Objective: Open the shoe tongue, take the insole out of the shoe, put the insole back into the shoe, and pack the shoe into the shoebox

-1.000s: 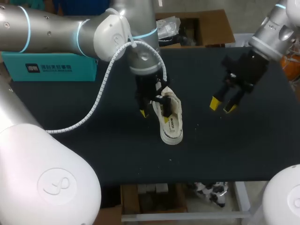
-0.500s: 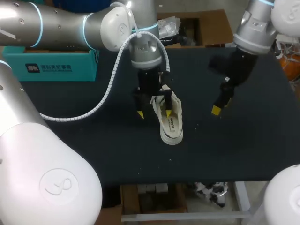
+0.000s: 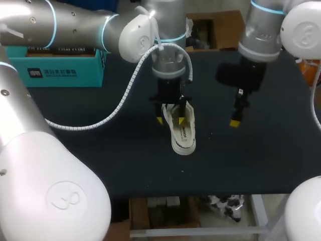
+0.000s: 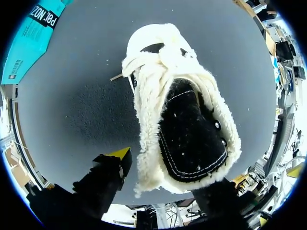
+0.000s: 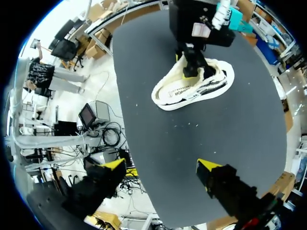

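One shoe (image 3: 182, 133) is seen on the black table (image 3: 125, 160), about mid-table, with its heel end toward the near edge. The left gripper (image 3: 170, 120) is held over the shoe's tongue, fingers spread to either side of the fleece collar (image 4: 148, 120). In the left wrist view a small gap is seen between one yellow tip (image 4: 120, 153) and the fleece. The other finger is dark and partly hidden behind the tongue, so no grip on the shoe is shown. White laces (image 4: 158, 55) are bunched at the far end of the opening. The tongue of the shoe is black, and the insole is seen inside the shoe. In the head view the toe end is partly blocked by the left wrist, and in the right wrist view part of the shoe (image 5: 192, 88) is blocked by the same gripper (image 5: 194, 67). The right gripper (image 5: 162, 167) is held above bare table beside the shoe, well apart from it, fingers wide and nothing held. One teal shoebox (image 3: 50, 70) is placed at the table's far left edge, well apart from the shoe. A white coiled cable (image 3: 118, 105) is hung from the left arm over the table between shoebox and shoe. Count: one shoe, one shoebox, two grippers.
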Robot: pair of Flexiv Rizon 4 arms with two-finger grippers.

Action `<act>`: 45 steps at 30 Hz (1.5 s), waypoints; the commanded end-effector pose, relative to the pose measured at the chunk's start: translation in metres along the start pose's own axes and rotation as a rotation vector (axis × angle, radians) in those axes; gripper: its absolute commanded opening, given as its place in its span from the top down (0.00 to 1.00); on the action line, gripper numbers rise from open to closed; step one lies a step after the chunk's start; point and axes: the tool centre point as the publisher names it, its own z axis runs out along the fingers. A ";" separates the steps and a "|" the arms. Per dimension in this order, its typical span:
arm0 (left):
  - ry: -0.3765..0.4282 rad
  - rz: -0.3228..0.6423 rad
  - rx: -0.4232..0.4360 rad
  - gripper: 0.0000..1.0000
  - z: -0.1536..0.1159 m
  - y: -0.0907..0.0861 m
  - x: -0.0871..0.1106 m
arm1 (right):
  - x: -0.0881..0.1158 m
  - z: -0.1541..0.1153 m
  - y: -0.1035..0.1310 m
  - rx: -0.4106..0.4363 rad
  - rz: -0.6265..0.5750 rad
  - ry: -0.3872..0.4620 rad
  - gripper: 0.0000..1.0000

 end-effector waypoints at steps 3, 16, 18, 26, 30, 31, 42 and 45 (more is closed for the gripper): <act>0.011 -0.012 0.027 1.00 0.011 -0.002 -0.004 | 0.003 -0.001 -0.011 -0.012 -0.122 -0.052 0.00; 0.020 0.127 0.107 1.00 -0.005 -0.014 0.000 | 0.003 -0.006 -0.018 0.107 -0.371 -0.089 0.00; 0.017 0.151 0.114 1.00 -0.009 -0.018 0.000 | 0.003 -0.006 -0.018 0.107 -0.371 -0.089 0.00; 0.001 0.361 0.158 1.00 -0.038 -0.045 -0.003 | -0.002 -0.006 -0.026 0.096 -0.424 -0.106 0.00; -0.005 0.474 0.189 1.00 -0.054 -0.052 -0.010 | -0.005 -0.012 -0.038 0.105 -0.522 -0.171 0.00; 0.001 0.507 0.196 1.00 -0.057 -0.052 -0.013 | -0.006 -0.013 -0.039 0.126 -0.514 -0.162 0.00; -0.055 0.849 0.199 1.00 -0.110 -0.079 -0.048 | -0.016 -0.008 -0.047 0.059 -0.698 -0.209 0.00; -0.065 0.987 0.209 1.00 -0.143 -0.099 -0.065 | -0.016 -0.008 -0.047 0.059 -0.698 -0.209 0.00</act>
